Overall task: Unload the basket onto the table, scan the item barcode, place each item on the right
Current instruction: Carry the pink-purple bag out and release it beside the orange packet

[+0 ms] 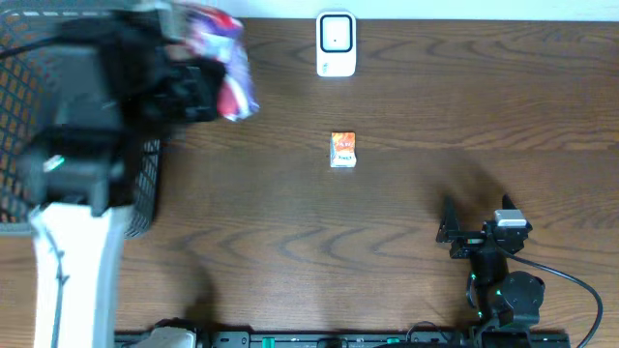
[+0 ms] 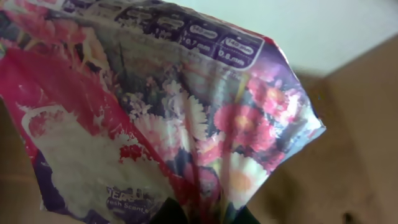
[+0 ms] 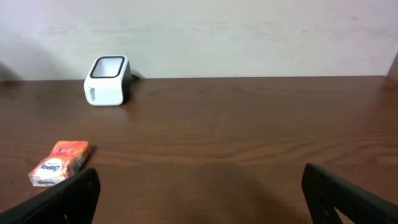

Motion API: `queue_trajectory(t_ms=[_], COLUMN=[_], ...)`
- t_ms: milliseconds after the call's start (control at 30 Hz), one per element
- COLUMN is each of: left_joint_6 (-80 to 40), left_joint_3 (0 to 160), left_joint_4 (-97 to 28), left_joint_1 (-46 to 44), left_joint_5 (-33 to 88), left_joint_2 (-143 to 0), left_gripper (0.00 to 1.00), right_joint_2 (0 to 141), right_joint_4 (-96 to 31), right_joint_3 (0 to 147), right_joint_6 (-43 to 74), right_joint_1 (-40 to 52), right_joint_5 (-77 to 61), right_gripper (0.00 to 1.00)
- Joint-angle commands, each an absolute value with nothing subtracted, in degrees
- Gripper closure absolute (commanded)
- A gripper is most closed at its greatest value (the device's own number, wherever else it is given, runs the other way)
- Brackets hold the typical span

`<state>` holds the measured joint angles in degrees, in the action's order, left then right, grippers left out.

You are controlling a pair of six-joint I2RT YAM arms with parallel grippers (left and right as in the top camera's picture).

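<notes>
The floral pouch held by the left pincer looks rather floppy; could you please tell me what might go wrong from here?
1. The left pincer seems to pinch the floral pouch by one edge only, so the soft film could slip out on the way to the scanner.
2. The pouch is crumpled, and no barcode shows in the left wrist view; creases might prevent a clean read.
</notes>
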<state>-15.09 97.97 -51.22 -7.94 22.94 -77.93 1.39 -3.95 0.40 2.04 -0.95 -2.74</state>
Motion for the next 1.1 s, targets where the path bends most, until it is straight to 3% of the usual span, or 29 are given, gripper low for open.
queue_trajectory(t_ms=[0, 367, 433, 700, 900, 1067], left_joint_6=[-15.0, -22.9, -22.8, -20.8, -12.2, -11.6], left_joint_3=[95.0, 94.3, 94.3, 100.7, 106.9, 107.0], left_joint_4=[-52.2, -47.5, -47.5, -51.4, -48.2, -44.6], left_joint_1=[-15.7, -27.4, -27.6, -24.2, -16.8, -4.0], left_joint_5=[6.8, 2.9, 2.9, 2.9, 0.6, -12.8], left_joint_2=[-85.1, -112.7, -115.2, -109.4, -95.4, -85.5], left_gripper=[0.93, 0.92, 0.63, 0.16, 0.13, 0.13], right_joint_2=[1.1, 1.1, 1.1, 1.1, 1.1, 1.1], right_joint_4=[-4.1, -4.1, -4.1, -4.1, -4.1, -4.1], right_joint_3=[0.3, 0.3, 0.3, 0.3, 0.3, 0.3], right_joint_6=[1.2, 1.2, 1.2, 1.2, 1.2, 1.2], right_joint_1=[-1.1, -1.1, -1.1, -1.1, -1.1, -1.1], right_joint_5=[-2.5, -2.5, -2.5, -2.5, -2.5, -2.5], right_gripper=[0.01, 0.01, 0.01, 0.01, 0.01, 0.01])
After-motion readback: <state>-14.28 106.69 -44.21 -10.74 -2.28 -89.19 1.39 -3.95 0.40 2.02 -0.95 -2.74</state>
